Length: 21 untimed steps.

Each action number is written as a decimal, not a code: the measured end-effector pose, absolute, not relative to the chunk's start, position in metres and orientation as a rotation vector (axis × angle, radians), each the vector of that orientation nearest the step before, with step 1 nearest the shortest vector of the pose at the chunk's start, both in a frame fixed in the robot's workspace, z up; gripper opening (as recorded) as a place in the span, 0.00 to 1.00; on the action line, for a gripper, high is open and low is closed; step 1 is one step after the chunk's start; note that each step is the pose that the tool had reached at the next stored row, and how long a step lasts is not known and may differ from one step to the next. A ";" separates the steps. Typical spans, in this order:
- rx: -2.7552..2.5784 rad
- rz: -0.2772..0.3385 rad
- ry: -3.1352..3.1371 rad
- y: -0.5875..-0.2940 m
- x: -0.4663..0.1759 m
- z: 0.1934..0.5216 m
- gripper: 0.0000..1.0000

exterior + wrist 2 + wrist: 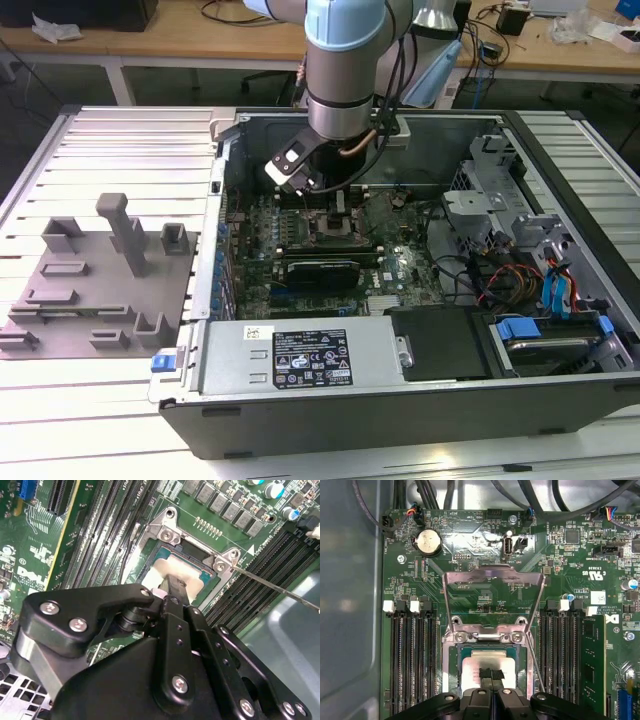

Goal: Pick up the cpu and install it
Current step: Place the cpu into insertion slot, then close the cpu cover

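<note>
The open computer case (pixel 300 390) was seen lying on the slatted table (pixel 120 130), with the arm (pixel 345 70) reaching down into it over the green motherboard (pixel 470 540). The socket frame (pixel 462 636) was found uncovered, its load plate (pixel 492 575) swung up and away. The cpu (pixel 475 666) was seated flat inside the frame, its edges squared to it. The gripper (pixel 492 674) was judged pressed together with nothing pinched. Its tips were set on the middle of the chip's silver top, so the cpu lay directly beneath them.
</note>
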State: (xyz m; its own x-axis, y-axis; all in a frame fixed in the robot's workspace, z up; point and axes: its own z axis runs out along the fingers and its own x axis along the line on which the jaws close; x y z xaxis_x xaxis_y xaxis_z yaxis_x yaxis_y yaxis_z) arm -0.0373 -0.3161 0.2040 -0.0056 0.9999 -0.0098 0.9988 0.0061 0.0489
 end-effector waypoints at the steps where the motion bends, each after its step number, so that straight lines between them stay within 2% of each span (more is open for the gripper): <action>1: 2.185 0.043 2.198 -0.316 -0.037 0.204 0.11; 8: 2.186 0.044 2.198 -0.316 -0.037 0.217 0.11; 14: 2.186 0.044 2.198 -0.316 -0.037 0.245 0.11; 21: 2.186 0.044 2.198 -0.316 -0.037 0.247 0.11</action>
State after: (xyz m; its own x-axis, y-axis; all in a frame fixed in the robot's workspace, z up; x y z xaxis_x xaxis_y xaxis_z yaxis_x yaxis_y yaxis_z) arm -0.0372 -0.3160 0.2469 -0.0056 0.9999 -0.0091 0.9988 0.0060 0.0494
